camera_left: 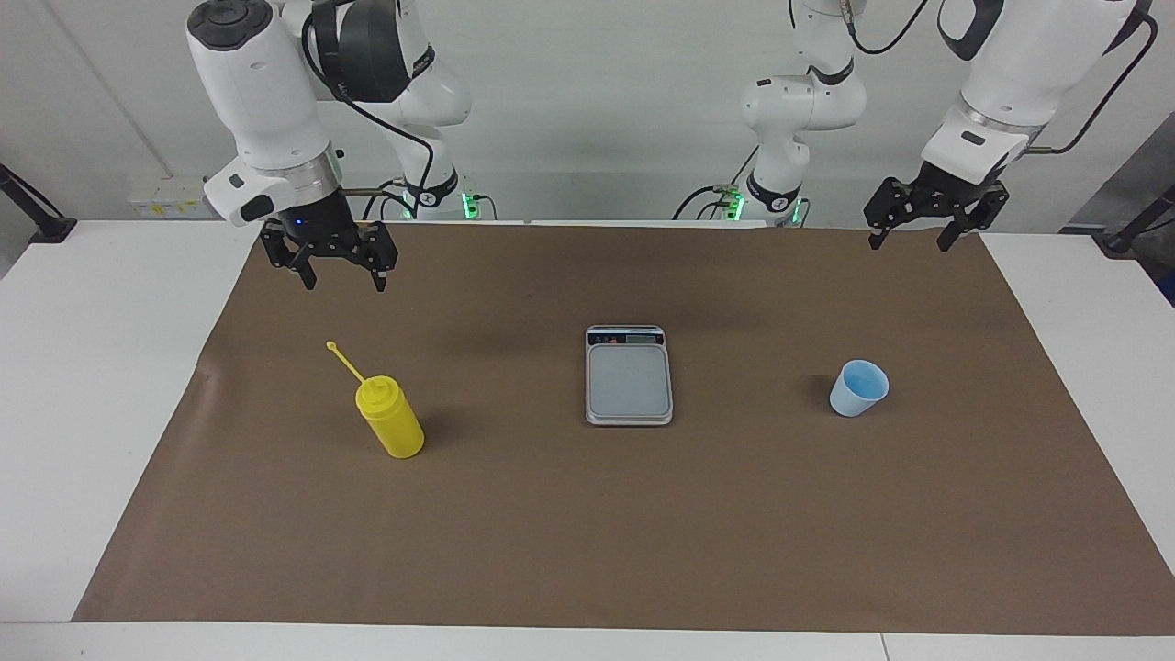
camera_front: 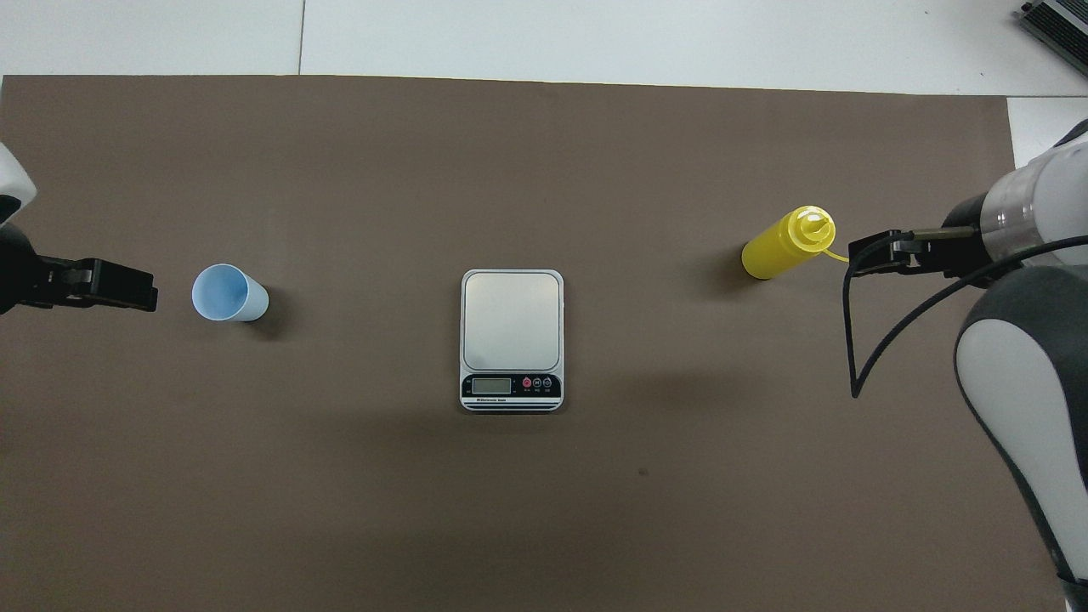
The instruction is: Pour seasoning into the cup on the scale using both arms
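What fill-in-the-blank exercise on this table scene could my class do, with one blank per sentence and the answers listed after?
1. The scale lies between the yellow bottle and the ____.
2. The platform of the scale carries ____.
3. The right gripper hangs over the mat with its fingers ____.
4. The left gripper holds ____.

Missing words: cup; nothing; open; nothing
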Motion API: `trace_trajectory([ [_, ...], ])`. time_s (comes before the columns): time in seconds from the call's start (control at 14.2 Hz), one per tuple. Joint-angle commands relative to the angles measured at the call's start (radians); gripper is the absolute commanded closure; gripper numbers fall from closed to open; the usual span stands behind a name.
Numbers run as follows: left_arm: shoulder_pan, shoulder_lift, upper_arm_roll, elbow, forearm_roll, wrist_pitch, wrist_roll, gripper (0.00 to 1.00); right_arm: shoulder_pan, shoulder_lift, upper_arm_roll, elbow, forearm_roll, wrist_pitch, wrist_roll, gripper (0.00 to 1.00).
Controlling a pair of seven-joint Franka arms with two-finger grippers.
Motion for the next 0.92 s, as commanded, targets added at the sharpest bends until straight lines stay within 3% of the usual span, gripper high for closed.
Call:
trace_trajectory([
  [0.0,0.009,-0.022,-0.005,-0.018,0.013,-0.004,0.013,0.0,-0.005,-0.015,-0.004,-0.011,0.019,-0.001,-0.031,0.0],
  [0.85,0.012,-0.033,-0.003,-0.047,0.013,0.006,0.01,0.0,-0.005,-0.015,-0.004,-0.011,0.019,0.0,-0.031,0.0],
])
